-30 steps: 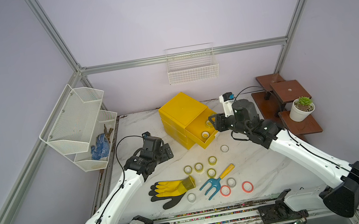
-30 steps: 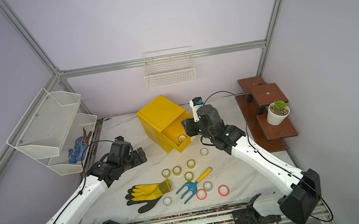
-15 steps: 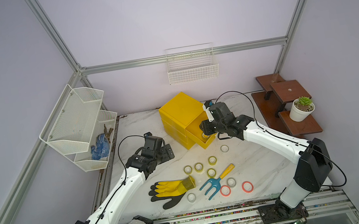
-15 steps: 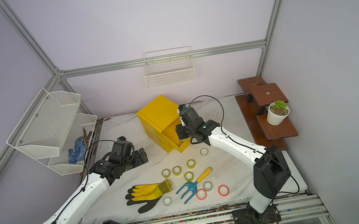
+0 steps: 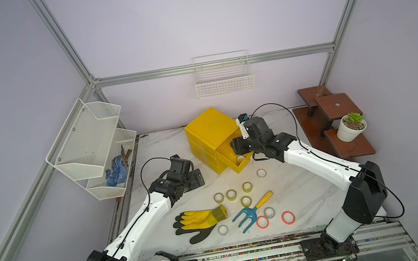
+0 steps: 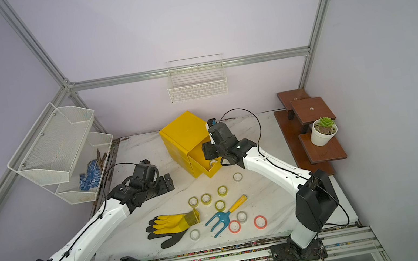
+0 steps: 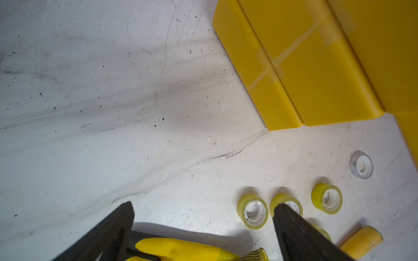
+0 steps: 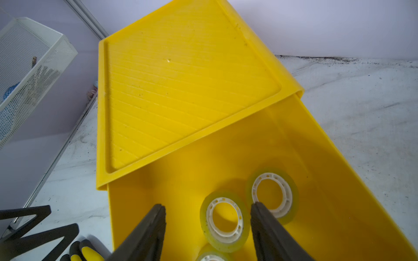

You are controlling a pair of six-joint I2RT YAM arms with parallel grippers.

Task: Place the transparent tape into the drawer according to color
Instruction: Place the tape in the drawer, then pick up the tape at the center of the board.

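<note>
Top pair high overhead, right wrist close over drawer (image 8: 185,180)

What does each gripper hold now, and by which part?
Nothing is held. The right gripper stands open over the pulled-out yellow plastic drawer; the left gripper is open too.

Outside the drawer (image 5: 226,161): four yellow-green rolls (image 5: 247,187), three clear rolls (image 5: 261,173), two red rolls (image 5: 288,217), one glove (image 5: 202,219), one rake (image 5: 246,214); inside: three yellow-green.

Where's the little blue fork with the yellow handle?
The blue fork lies near the front edge of the table in both top views, between the yellow glove and a red-orange tape roll.
</note>
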